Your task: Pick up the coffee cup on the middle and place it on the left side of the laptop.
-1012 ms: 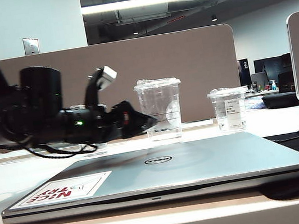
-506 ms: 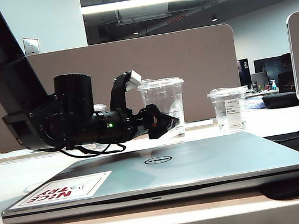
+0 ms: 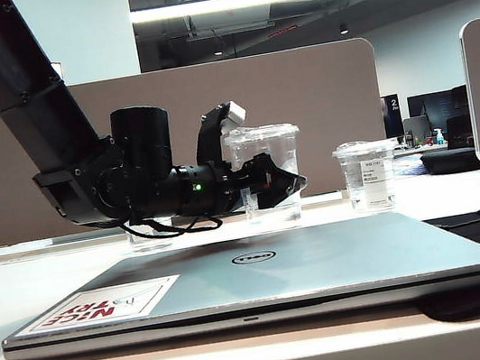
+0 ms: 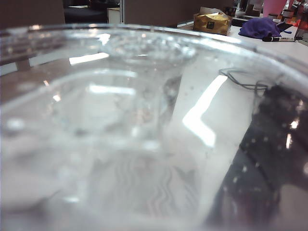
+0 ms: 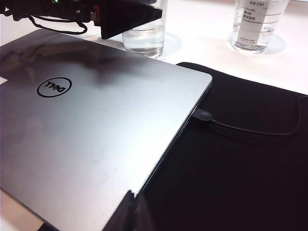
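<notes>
The coffee cup (image 3: 267,153), tall, clear and lidded, stands behind the closed silver laptop (image 3: 264,272) at the middle. My left gripper (image 3: 288,183) reaches in level from the left, open, its dark fingers overlapping the cup's lower half. The left wrist view is filled by the blurred clear cup wall (image 4: 144,144), and no finger shows there. In the right wrist view a left finger (image 5: 130,19) lies in front of the cup's base (image 5: 143,41). My right gripper (image 5: 132,214) hovers shut over the laptop's edge (image 5: 86,120).
A shorter labelled cup (image 3: 369,176) stands to the right of the coffee cup; another short cup (image 3: 151,238) is half hidden behind the left arm. A black mat (image 5: 231,159) with a plugged cable (image 5: 250,130) lies right of the laptop.
The left arm has swung right and forward, bringing its open fingers from left of the cup onto it. The cup has shifted slightly right. The right arm has stayed still.
</notes>
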`<state>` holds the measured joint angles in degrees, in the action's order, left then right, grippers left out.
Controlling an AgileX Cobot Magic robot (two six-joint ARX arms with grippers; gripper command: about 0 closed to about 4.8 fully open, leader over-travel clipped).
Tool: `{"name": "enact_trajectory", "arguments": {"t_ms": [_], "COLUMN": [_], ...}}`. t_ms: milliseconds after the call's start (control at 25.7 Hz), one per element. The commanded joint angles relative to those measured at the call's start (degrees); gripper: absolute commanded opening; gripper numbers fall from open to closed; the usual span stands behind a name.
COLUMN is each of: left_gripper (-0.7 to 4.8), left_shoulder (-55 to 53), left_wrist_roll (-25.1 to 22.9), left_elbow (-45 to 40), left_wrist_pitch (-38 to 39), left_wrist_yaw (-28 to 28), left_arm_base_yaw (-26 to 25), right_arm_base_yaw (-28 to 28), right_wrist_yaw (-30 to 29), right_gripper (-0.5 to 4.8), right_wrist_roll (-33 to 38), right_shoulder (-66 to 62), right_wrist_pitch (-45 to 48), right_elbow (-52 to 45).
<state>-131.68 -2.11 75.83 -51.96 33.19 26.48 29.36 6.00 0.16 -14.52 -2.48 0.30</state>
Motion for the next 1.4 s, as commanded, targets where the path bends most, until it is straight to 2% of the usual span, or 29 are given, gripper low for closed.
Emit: {"name": "enact_trajectory", "arguments": {"t_ms": [39, 78, 117, 156, 545, 701, 896, 1051, 1207, 1402], "left_gripper": [4.79, 4.38, 3.52, 3.31, 3.37, 3.41, 3.41, 3.41, 3.43, 3.41], "left_shoulder": [0.13, 0.15, 0.15, 0.15, 3.54, 7.76, 14.69, 22.67, 31.52, 42.16], "left_wrist_roll": [-0.46, -0.46, -0.46, -0.46, -0.46, -0.31, -2.38, -5.40, -5.42, -3.67], "left_elbow": [0.13, 0.13, 0.13, 0.13, 0.11, -0.04, -3.13, -12.61, -23.74, -39.80], "left_wrist_pitch": [-1.33, -1.46, -1.68, -1.73, -1.70, 1.22, 7.82, 7.72, 6.12, 0.98], "left_wrist_yaw": [0.00, 0.00, 0.00, 0.00, 1.55, 3.65, 5.90, 4.94, 3.74, 1.51], "left_arm_base_yaw": [0.22, 0.22, 0.22, 0.22, -0.98, -3.02, -5.84, -7.74, -10.58, -17.20], "right_arm_base_yaw": [-0.02, -0.02, -0.02, 0.00, 0.31, 2.75, 8.02, 12.44, 15.56, 18.36], "right_wrist_yaw": [0.11, 0.11, 0.11, 0.11, 0.13, 0.13, 0.13, 0.11, 0.11, 0.09], "right_gripper": [-0.05, -0.05, -0.05, -0.05, -0.05, -0.05, -0.05, -0.05, -0.05, -0.05], "right_wrist_roll": [0.00, 0.00, 0.00, 0.00, 0.00, 0.00, 0.00, 0.00, 0.00, 0.00], "right_shoulder": [0.02, 0.02, 0.04, 0.04, 0.46, 1.27, 1.49, 1.51, 1.51, 1.51], "right_wrist_pitch": [1.01, 1.01, 1.01, 1.01, 1.01, 1.01, 1.01, 1.01, 1.01, 1.01], "right_elbow": [-0.22, -0.22, -0.22, -0.22, -0.22, -0.22, -0.22, -0.22, -0.22, -0.22]}}
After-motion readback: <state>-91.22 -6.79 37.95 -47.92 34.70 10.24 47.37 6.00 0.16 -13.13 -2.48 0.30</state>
